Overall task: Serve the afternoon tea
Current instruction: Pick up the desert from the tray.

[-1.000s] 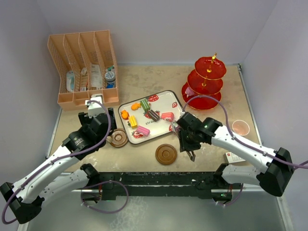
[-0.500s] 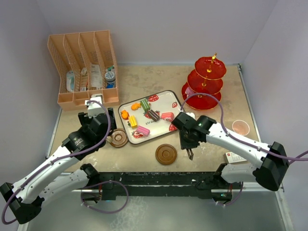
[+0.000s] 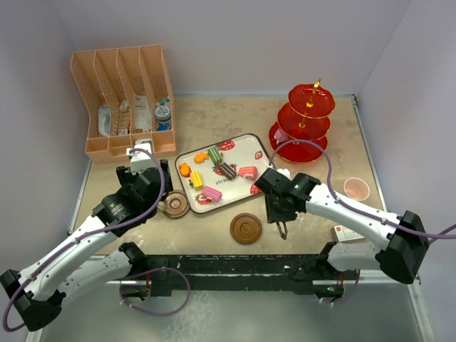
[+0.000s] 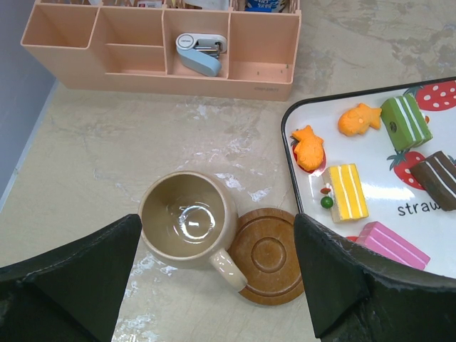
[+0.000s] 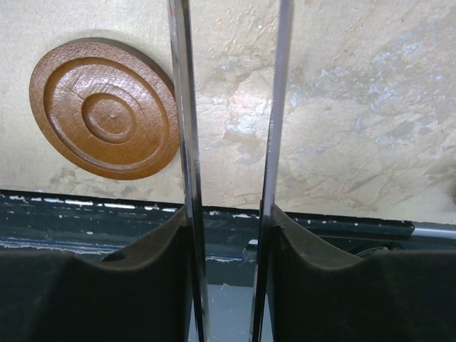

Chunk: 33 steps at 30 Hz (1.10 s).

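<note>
Clamping the metal tongs (image 5: 187, 142) in your right gripper (image 5: 231, 224), you are hovering your left gripper (image 4: 217, 222), jaws apart, over the tan mug (image 4: 187, 217).

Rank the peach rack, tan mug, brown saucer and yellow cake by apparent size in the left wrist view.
1. peach rack, though cropped
2. tan mug
3. brown saucer, partly covered and close to the mug in size, so unsure
4. yellow cake

Tips of tongs (image 5: 185, 107) past top edge
</note>
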Motion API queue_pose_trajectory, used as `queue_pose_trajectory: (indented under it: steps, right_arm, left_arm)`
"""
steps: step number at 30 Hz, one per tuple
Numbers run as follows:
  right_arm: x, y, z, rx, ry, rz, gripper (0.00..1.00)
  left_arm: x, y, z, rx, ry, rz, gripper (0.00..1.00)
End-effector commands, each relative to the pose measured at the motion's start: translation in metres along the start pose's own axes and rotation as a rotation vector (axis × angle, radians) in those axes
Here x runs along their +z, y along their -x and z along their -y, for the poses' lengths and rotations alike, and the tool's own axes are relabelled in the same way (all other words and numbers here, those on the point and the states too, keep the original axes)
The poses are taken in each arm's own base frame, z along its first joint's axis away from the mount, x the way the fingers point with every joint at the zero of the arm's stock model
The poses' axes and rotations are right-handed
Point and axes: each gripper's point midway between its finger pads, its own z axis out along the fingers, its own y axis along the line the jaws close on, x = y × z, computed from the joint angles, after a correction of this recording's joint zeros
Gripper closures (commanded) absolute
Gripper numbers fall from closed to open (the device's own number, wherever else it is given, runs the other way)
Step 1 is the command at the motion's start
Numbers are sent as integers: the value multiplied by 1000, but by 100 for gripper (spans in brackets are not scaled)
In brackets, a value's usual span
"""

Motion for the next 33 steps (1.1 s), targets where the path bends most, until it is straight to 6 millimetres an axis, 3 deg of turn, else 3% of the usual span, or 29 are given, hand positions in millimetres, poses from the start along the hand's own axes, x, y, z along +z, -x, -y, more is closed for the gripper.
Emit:
queue_pose_trajectory:
  steps: [1, 16, 20, 27, 33]
  right_arm:
    - [-7, -1, 4, 30, 1, 18, 58]
    - [2, 1, 10, -24, -46, 21, 61]
    - [2, 2, 10, -24, -41, 28, 71]
    - [-24, 19, 1, 62, 35, 117, 80]
    - [-39, 36, 15, 164, 14, 211, 79]
  left_arm:
    - [-1, 8, 2, -19, -6, 18, 15]
    - [-1, 8, 2, -18, -1, 17, 15]
    - [0, 8, 2, -16, -2, 15, 15]
    - [0, 8, 2, -16, -3, 15, 15]
    - [0, 7, 3, -13, -1, 12, 15]
